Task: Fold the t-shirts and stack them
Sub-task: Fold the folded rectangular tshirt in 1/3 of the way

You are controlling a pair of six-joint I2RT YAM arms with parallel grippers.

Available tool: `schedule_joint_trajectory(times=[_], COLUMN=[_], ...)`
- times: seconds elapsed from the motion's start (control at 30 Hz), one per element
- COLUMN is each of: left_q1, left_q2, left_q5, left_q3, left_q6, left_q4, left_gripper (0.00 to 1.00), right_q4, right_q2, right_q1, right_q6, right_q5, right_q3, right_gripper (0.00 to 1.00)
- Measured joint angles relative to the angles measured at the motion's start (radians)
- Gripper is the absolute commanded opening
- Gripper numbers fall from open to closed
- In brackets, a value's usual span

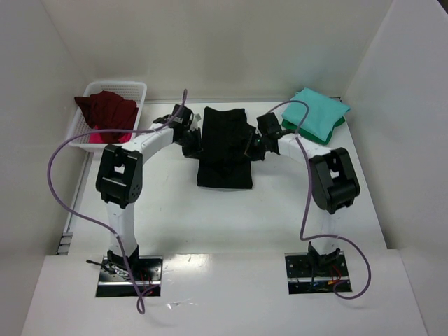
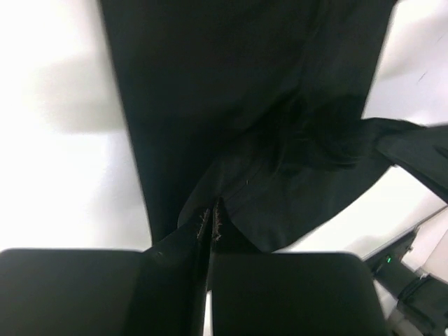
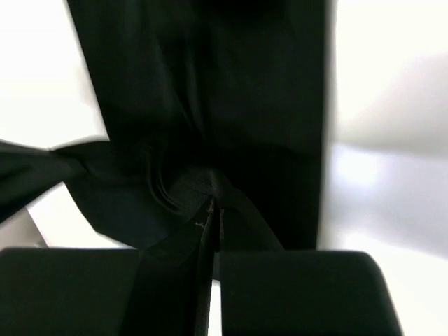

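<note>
The black t-shirt (image 1: 224, 150) lies as a long folded strip at the middle of the tabletop (image 1: 224, 224), nearer the far edge. The left claw (image 1: 190, 145) is pressed together on a fold at its left side, and the right claw (image 1: 254, 148) pinches the right side likewise. Folded teal t-shirts (image 1: 318, 115) sit in the far right corner. In the far left corner a maroon t-shirt (image 1: 106, 108) fills a white basket (image 1: 136, 89).

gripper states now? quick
Left gripper: shut, pinching the black shirt.
Right gripper: shut, pinching the same shirt on its other side.
</note>
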Motion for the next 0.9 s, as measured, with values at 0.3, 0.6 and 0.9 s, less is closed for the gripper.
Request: schedule_joint_trajectory(times=[0.3, 0.6, 0.9], left_q1=[0.031, 0.052, 0.114], left_q2=[0.100, 0.154, 0.168], left_q5=[0.040, 0.067, 0.062], left_q3=[0.125, 0.180, 0.275], left_q6=[0.024, 0.051, 0.095], left_q4=[0.010, 0.003, 0.006], left_gripper=[0.00, 0.65, 0.96], right_q4=[-0.001, -0.021, -0.020], right_q2=[0.112, 0.131, 0.095], right_q1=[-0.033, -0.042, -0.080], right_q6=[-0.044, -0.056, -0.069], right_q5=[-0.002, 0.003, 0.057], right_q3=[0.116, 0.134, 0.134], right_gripper=[0.03, 0.28, 0.98])
